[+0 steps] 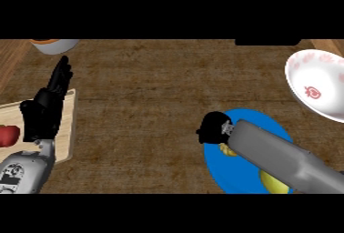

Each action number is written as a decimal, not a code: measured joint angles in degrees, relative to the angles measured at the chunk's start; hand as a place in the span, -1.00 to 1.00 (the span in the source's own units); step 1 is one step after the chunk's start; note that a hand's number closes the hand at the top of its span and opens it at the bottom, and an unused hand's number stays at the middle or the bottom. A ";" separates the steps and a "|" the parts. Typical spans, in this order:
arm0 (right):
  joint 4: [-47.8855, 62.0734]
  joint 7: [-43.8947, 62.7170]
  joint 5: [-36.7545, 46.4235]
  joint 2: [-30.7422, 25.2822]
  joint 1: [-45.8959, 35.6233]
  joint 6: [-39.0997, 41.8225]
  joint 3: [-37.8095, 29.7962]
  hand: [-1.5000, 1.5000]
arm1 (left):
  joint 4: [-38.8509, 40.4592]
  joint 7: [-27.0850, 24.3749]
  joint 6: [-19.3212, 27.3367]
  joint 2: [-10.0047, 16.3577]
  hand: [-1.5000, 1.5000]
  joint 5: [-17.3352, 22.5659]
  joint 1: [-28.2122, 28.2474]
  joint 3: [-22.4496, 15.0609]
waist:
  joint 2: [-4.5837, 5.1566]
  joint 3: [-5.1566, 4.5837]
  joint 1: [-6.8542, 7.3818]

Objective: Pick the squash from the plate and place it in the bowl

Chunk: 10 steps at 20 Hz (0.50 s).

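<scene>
1. In the head view, the blue plate (222,175) is seen at the near right of the brown counter (154,86). It is crossed by the grey right forearm, which comes in from the near right corner.
2. The squash (270,182) is found on the plate. Only two yellow patches of it are shown, both on the near side of the forearm. Its long axis is judged to run from far left to near right, roughly along the forearm, though this cannot be confirmed.
3. The right hand (214,127) is placed over the plate's far left rim, just beyond the squash's far end. Whether it is open or closed on anything cannot be told, since only a dark mass is shown.
4. The white bowl (316,73), patterned in red, is set far and right of the plate, apart from it and cut off by the right edge. The right hand is much the nearer to both squash and bowl.
5. The left hand (50,102) is held open and at rest at the left, over a wooden board (66,136). A red fruit (8,135) is cut off by the left edge.
</scene>
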 measured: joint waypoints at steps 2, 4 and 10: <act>0.37 -2.89 1.56 -0.69 -0.53 -2.29 1.19 1.00 | 1.39 -0.87 -0.17 -0.46 0.00 -0.30 -0.44 0.17 | -0.14 -0.03 0.08; 0.61 -4.68 3.40 -1.02 -0.34 -4.72 1.64 1.00 | 1.04 -1.38 -0.51 -0.40 0.00 -0.40 0.18 0.67 | -0.33 -0.07 0.13; 2.74 -8.79 6.41 -0.15 0.56 -8.69 -0.29 1.00 | -0.09 -0.53 -1.45 -0.78 0.00 -0.68 0.97 1.45 | -0.71 -0.20 0.09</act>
